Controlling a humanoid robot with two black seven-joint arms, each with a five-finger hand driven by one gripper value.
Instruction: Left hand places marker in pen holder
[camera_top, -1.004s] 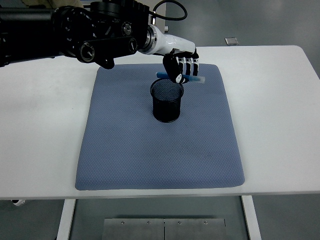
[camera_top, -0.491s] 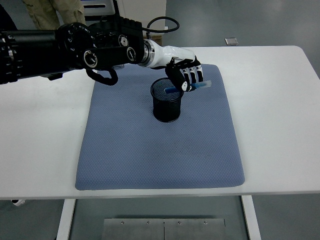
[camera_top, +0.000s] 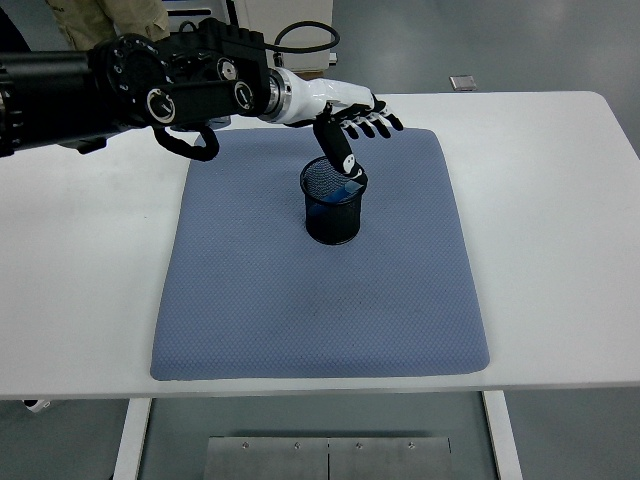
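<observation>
A white table (camera_top: 560, 220) filled most of the view, and on it lay a blue-grey mat (camera_top: 300, 300), spread flat and covering the table's middle. The black left arm (camera_top: 120, 90) reached in from the left edge, above the table's far side, ending in a white wrist. At the top-left corner a person's trousers (camera_top: 120, 18) showed behind the arm.

The left hand (camera_top: 350, 125) hovered over the far part of the mat, just behind the pen holder (camera_top: 333, 205). Its fingers (camera_top: 372, 124) were stretched out flat and spread toward the right, gripping nothing — only the thumb pointed down toward the holder's rim.

The pen holder, a round black mesh cup, stood upright on the mat a little beyond its centre. Inside it sat the marker (camera_top: 347, 187) — a blue shape leaning against the right side of the cup's inner wall, its upper end close under the thumb tip. Whether thumb and marker touched could not be told.
</observation>
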